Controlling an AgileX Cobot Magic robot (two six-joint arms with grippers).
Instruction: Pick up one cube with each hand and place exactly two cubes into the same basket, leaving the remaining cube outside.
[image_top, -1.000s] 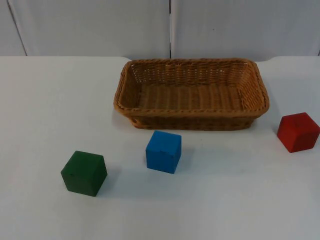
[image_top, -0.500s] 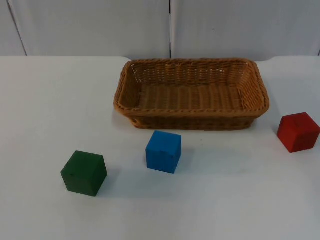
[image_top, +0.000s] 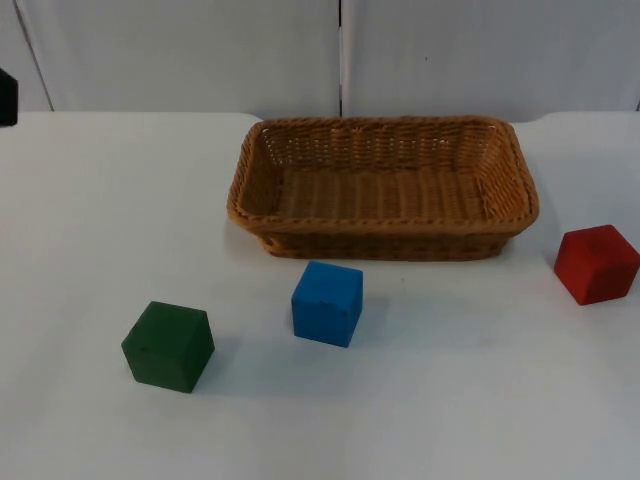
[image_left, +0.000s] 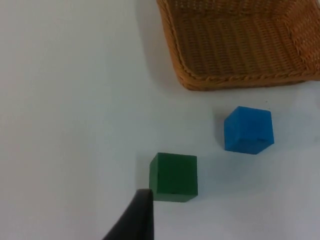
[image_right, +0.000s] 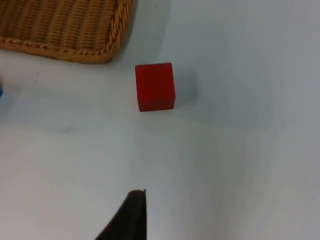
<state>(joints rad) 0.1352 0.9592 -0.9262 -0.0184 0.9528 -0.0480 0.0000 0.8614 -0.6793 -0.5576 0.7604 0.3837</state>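
A green cube (image_top: 168, 345) sits at the front left of the table, a blue cube (image_top: 327, 302) just in front of the basket, and a red cube (image_top: 596, 263) at the right. The wicker basket (image_top: 250, 190) stands at the back middle with nothing in it. My left gripper (image_left: 141, 202) hovers high above the table, well away from the green cube (image_left: 173, 176), holding nothing. The blue cube (image_left: 248, 129) and the basket (image_left: 200, 80) lie beyond it. My right gripper (image_right: 134, 202) hangs over bare table, well short of the red cube (image_right: 155, 86), holding nothing.
A black part of the left arm (image_top: 6, 97) shows at the table's far left edge. The grey partition wall (image_top: 340, 50) closes the back. A corner of the basket (image_right: 75, 45) lies near the red cube.
A black part of the left arm has come into the top view at the left edge. The three cubes and the basket have not moved.
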